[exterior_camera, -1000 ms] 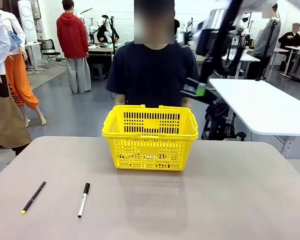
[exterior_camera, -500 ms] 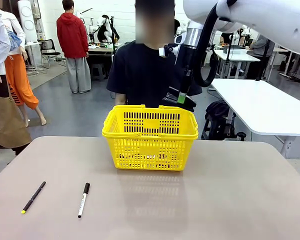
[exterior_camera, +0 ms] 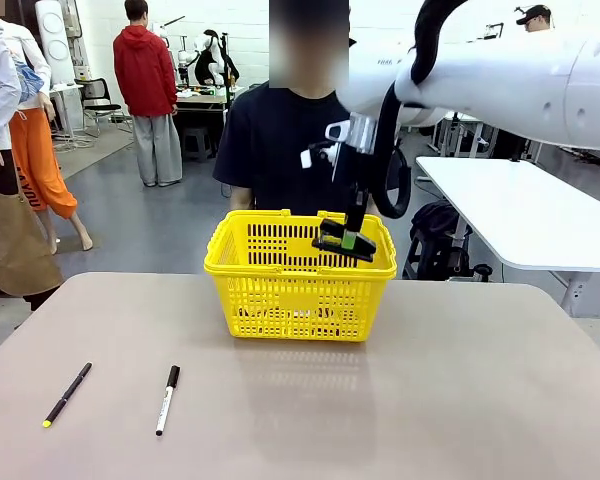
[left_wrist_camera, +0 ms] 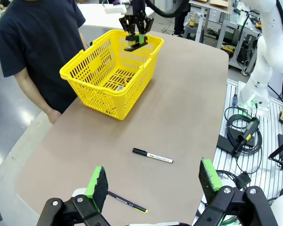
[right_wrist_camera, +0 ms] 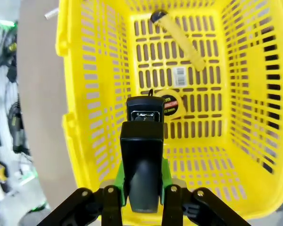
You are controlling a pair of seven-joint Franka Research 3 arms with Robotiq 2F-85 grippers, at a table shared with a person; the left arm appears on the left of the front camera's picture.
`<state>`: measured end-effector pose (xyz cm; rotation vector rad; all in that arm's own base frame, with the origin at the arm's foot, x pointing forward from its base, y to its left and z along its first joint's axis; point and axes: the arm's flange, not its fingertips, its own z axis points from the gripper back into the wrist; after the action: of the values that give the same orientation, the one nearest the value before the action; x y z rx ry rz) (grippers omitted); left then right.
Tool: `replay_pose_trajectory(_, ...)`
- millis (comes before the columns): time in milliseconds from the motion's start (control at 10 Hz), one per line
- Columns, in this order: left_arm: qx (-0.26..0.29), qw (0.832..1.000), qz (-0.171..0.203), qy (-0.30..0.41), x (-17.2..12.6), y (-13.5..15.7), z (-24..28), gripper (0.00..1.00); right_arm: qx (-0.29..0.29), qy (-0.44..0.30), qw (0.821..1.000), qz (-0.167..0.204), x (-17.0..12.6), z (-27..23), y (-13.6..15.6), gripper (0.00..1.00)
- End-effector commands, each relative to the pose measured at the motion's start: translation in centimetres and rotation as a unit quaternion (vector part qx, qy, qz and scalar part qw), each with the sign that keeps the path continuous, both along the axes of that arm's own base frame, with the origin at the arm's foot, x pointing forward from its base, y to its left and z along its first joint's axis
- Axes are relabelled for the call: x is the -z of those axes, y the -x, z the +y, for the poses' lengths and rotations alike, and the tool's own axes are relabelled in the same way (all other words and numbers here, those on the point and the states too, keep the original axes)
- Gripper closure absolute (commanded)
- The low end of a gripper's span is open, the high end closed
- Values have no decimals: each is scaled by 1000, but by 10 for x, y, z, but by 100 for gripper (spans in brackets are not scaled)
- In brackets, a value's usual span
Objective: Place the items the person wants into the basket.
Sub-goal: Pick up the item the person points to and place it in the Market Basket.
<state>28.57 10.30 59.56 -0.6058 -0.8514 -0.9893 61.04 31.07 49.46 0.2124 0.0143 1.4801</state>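
Black and blocky, the stapler [right_wrist_camera: 141, 155] sits pinched between the green pads of the right tool [exterior_camera: 346, 243], which hangs over the open top of the yellow basket [exterior_camera: 300, 300] near its right rim. Seen down that arm's own wrist, the stapler's nose points into the basket, and below it on the slotted floor lie the small yellow tape measure [right_wrist_camera: 172, 104] and, farther along, the yellow utility knife [right_wrist_camera: 179, 40] with its black end toward the far wall; the two are apart from each other. The basket stands at the far side of the bench [exterior_camera: 460, 400], right in front of the person [exterior_camera: 300, 150] in the dark navy T-shirt. The left tool [left_wrist_camera: 153, 181] is well back from all this, its fingers spread wide with nothing between them, above the near part of the bench where the black-and-white marker [left_wrist_camera: 152, 156] and the thin black pen [left_wrist_camera: 127, 203] lie side by side.
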Motion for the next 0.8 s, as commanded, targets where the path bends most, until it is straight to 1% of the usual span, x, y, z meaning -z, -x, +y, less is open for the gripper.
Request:
replay_pose_trajectory(0, 7, 1000, -9, 5, 1, 0, 2, 0, -27, 15, 999, -13, 18, -1, 7, 100)
replay_pose_trajectory(200, 7, 1000, -9, 5, 1, 0, 2, 0, -34, 17, 999, -12, 28, 3, 6, 100)
replay_pose_trajectory(300, 7, 1000, -9, 5, 1, 0, 2, 0, -36, 7, 999, -10, 28, 5, 6, 28)
replay_pose_trajectory(400, 7, 1000, -9, 5, 1, 0, 2, 0, -43, 11, 999, -13, 27, 5, 7, 8)
replay_pose_trajectory(500, 7, 1000, -9, 5, 1, 0, 2, 0, -45, 6, 999, -14, 24, 6, 9, 0)
replay_pose_trajectory(700, 7, 1000, -9, 5, 1, 0, 2, 0, -45, 9, 999, -21, 18, 8, 12, 0)
